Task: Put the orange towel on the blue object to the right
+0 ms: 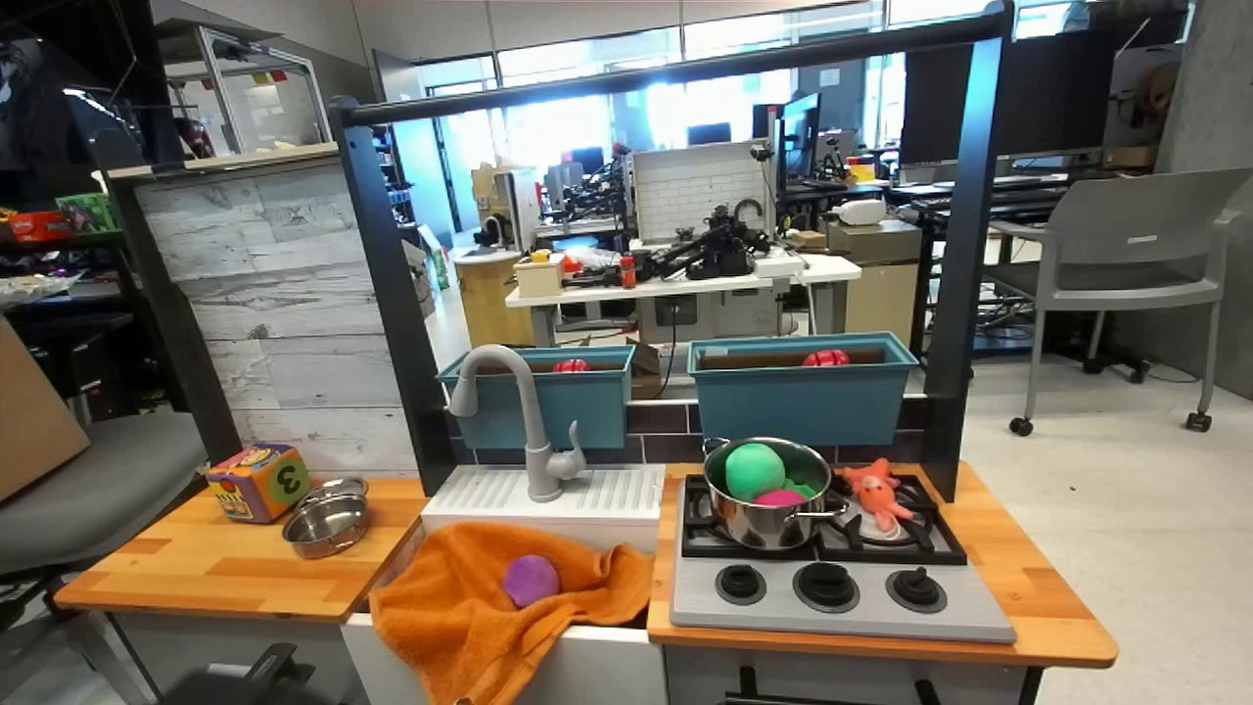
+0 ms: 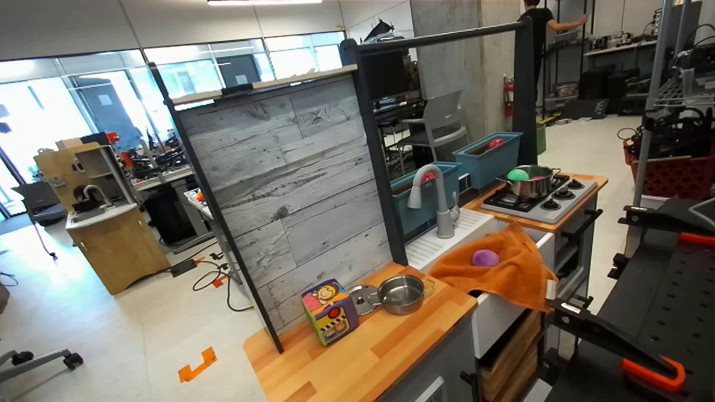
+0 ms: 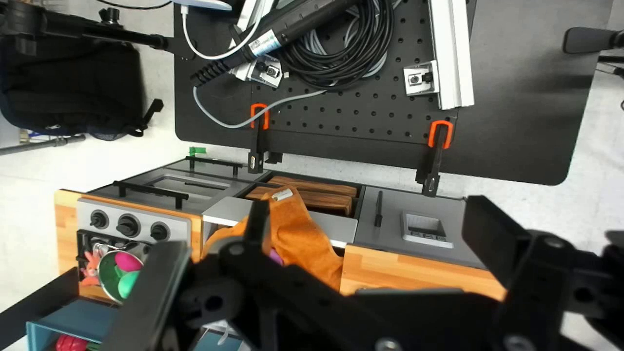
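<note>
The orange towel [image 1: 470, 636] lies draped over the toy sink and hangs over its front edge. It also shows in an exterior view [image 2: 522, 273] and in the wrist view [image 3: 297, 234]. A purple ball [image 1: 531, 582] rests on it. The blue object, a wide teal-blue bin [image 1: 798, 406], stands behind the toy stove at the right. It also shows in an exterior view [image 2: 487, 162] and partly in the wrist view [image 3: 80, 319]. It holds a red item. My gripper [image 3: 373, 231] is open and empty, high above the kitchen. It is not clearly seen in the exterior views.
A narrower teal bin [image 1: 548, 411] stands behind the grey faucet [image 1: 533, 441]. A pot [image 1: 768, 524] with balls and an orange toy [image 1: 878, 494] sit on the stove [image 1: 685, 587]. A colourful cube [image 1: 258, 482] and metal pan [image 1: 328, 524] sit left. A black table [image 3: 341, 134] with clamps faces the kitchen.
</note>
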Robot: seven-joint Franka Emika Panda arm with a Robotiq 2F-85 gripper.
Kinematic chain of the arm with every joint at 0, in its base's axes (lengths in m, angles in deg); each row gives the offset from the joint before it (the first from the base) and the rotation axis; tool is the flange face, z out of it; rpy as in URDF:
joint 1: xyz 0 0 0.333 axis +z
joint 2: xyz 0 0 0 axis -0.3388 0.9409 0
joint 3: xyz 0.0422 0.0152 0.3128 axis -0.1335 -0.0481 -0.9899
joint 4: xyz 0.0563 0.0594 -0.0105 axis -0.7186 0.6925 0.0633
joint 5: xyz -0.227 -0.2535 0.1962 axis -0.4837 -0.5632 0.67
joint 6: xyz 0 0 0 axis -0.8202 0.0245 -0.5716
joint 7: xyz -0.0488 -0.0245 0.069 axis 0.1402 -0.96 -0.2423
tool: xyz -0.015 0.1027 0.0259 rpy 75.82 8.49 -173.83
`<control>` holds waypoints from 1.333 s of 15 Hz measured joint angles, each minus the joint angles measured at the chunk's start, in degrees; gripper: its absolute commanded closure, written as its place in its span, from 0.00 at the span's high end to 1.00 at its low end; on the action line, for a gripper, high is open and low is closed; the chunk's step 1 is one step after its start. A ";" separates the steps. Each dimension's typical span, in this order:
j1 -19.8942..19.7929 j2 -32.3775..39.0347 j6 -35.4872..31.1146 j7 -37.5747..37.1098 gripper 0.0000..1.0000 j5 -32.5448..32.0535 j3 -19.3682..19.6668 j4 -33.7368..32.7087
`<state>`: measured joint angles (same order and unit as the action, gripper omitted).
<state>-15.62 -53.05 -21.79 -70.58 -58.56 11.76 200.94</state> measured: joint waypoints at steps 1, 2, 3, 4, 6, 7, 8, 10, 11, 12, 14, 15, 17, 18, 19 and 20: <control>0.00 0.00 0.00 0.00 1.00 0.00 0.00 0.00; 0.00 0.00 0.00 0.00 1.00 0.00 0.00 0.00; 0.00 0.00 0.00 0.00 1.00 0.00 0.00 0.00; 0.00 0.00 0.00 0.00 1.00 0.00 0.00 0.00; 0.00 0.00 0.00 0.00 1.00 0.00 0.00 0.00; 0.00 0.00 0.00 0.00 1.00 0.00 0.00 0.00; 0.00 0.00 0.00 0.00 1.00 0.00 0.00 0.00; 0.00 0.00 0.00 0.00 1.00 0.00 0.00 0.00; 0.00 0.00 0.00 0.00 1.00 0.00 0.00 0.00; 0.00 0.00 0.00 0.00 1.00 0.00 0.00 0.00; 0.00 0.00 0.00 0.00 1.00 0.00 0.00 0.00; 0.00 0.00 0.00 0.00 1.00 0.00 0.00 0.00; 0.00 0.04 -0.20 -0.03 1.00 -0.03 0.13 0.08; -0.01 0.19 -0.85 -0.03 1.00 -0.24 0.49 0.19; -0.12 0.49 -2.30 -0.03 1.00 -0.91 1.13 0.35; -0.45 1.02 -4.01 -0.03 1.00 -1.87 2.03 0.51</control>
<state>-16.08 -52.03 -25.80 -70.60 -60.43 13.78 201.45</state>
